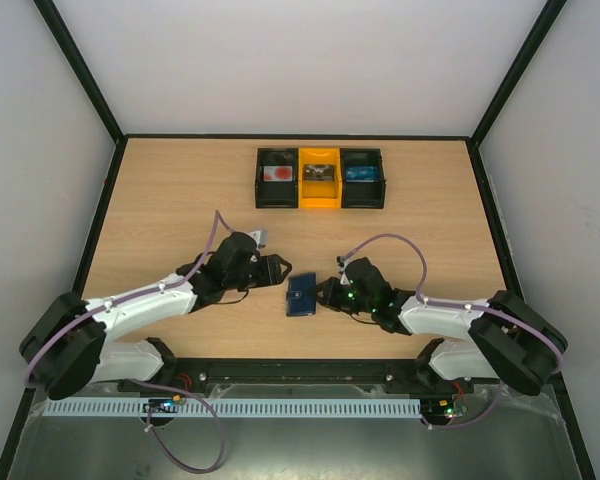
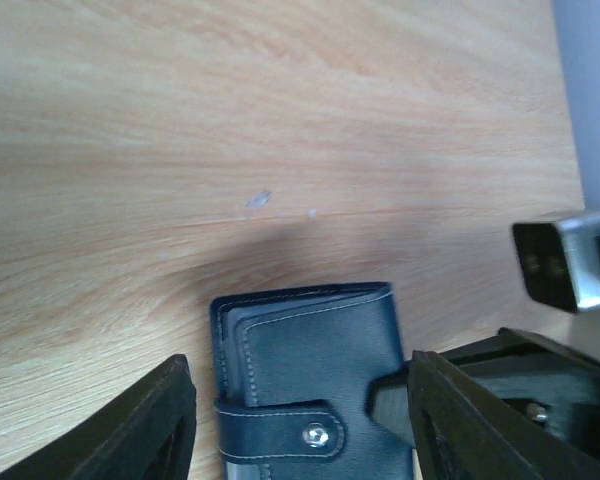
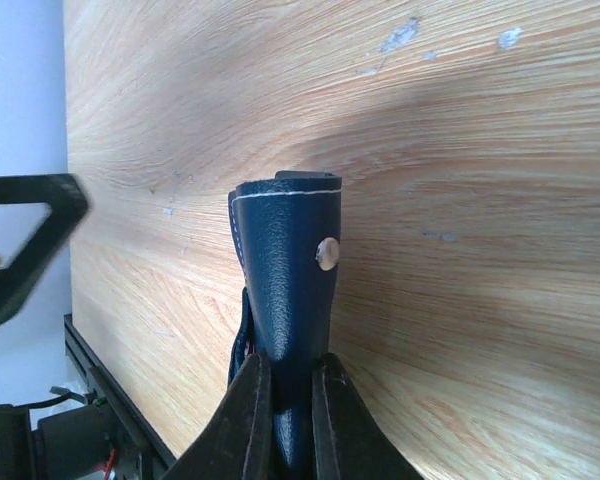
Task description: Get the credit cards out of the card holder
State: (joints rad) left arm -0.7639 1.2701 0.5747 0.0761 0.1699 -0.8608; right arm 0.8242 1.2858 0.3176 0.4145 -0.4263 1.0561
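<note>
You have the card holder [image 1: 301, 295] folded shut: a dark navy wallet with pale stitching, its strap snapped closed. It is held up at a tilt, centred toward the table's [image 1: 180, 200] near edge, its right end pinched in the right claw [image 3: 290, 395].

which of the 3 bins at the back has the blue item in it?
The right-end black bin, with the blue item inside. The yellow middle bin holds something dark; the left-end black bin holds a red-and-white item.
</note>
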